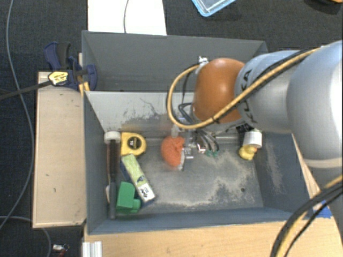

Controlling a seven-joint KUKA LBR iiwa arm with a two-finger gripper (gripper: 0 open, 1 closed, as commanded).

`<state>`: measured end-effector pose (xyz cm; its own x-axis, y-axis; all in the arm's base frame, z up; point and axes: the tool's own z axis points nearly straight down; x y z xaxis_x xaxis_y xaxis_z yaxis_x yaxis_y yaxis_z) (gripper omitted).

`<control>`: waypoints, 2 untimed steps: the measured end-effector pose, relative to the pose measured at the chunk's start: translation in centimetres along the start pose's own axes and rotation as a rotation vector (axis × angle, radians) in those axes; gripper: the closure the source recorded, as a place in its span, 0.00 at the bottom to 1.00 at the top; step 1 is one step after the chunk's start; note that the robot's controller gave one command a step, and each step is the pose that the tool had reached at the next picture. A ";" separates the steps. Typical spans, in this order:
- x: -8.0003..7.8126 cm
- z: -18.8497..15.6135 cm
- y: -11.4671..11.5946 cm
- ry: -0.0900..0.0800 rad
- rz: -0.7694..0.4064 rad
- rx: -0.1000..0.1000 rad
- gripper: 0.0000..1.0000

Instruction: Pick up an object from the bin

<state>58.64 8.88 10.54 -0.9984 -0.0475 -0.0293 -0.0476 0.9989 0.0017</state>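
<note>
The gripper [186, 155] is pictured low at the middle of the bin [161, 108], just beside an orange lumpy ball [171, 151]; whether it is spread or closed cannot be told.

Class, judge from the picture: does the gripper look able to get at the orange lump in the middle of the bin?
Probably yes: the gripper is right beside the orange lump, with nothing lying between them.

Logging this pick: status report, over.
Gripper low at centre of bin, close beside orange-red lump. Lump on the floor, not lifted. Yellow tape measure left of it, apart; nothing blocking.
</note>
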 end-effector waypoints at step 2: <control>-0.1 3.2 0.9 -0.002 -0.106 0.001 1.00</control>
